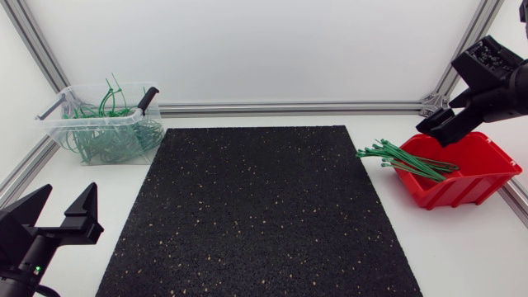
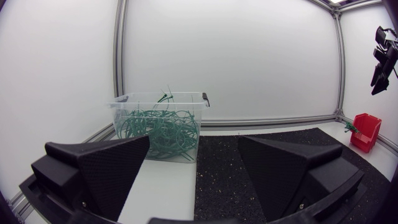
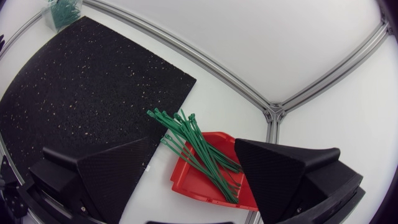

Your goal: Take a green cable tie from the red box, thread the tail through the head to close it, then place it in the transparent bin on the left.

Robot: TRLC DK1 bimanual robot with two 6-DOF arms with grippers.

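Several thin green plastic cable ties [image 1: 404, 159] lie bundled in the open red plastic box [image 1: 478, 177] at frame right, heads overhanging its rim: light, springy, slick, probably best pinched mid-strap. Black left gripper [image 1: 64, 198] and right gripper [image 1: 441, 125] both gape empty.

Left tool [image 1: 64, 195] matte black, broad textured wedges — green light [image 1: 36, 270], right tool [image 1: 438, 131] alike

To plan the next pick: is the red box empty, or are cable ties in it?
Not empty: a bundle of green cable ties lies in the red box, one end sticking out over its rim.
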